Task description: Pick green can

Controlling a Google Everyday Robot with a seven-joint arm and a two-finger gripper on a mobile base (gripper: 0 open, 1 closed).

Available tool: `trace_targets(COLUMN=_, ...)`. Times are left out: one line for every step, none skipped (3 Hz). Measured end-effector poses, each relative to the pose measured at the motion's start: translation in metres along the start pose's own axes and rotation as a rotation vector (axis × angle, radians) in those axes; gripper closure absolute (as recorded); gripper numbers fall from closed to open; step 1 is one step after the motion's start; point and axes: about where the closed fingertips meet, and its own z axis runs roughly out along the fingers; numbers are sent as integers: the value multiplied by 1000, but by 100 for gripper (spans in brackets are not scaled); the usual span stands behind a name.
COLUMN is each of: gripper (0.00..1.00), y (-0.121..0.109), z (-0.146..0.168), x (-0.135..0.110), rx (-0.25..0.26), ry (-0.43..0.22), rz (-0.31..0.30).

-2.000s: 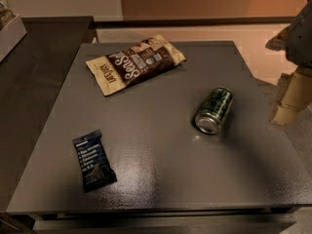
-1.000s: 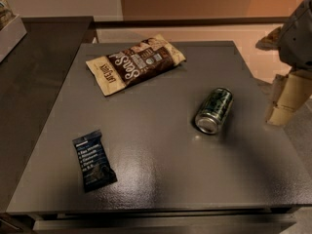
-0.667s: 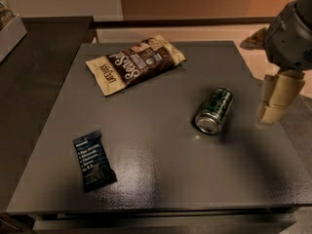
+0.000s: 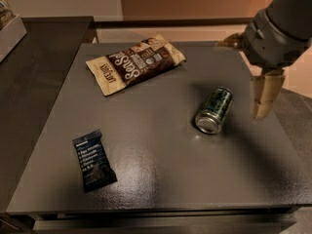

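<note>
The green can lies on its side on the dark grey table, right of centre, with its silver end facing the front. It is dark green with pale markings. My gripper hangs above the table's right side, just right of the can and not touching it. It is open and empty. One beige finger points down beside the can; the other sticks out behind it.
A brown snack bag lies flat at the back of the table. A dark blue bar wrapper lies at the front left. A dark counter adjoins the table on the left.
The arm and gripper have moved left, in over the table's right edge and closer to the can. The can, bag and wrapper have not moved.
</note>
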Motion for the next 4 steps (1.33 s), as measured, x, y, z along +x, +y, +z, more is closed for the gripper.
trace_targets(gripper=0, y=-8, z=13, x=3, rx=-23, ry=14, rz=-137)
trace_targets(gripper=0, y=-10, z=27, x=5, rx=-71, ry=37, rz=-275)
trace_targets(gripper=0, y=-9, z=41, x=5, rx=-126, ry=53, rz=-370)
trace_targets(gripper=0, y=-3, z=59, x=4, rx=-190, ry=55, rz=-434)
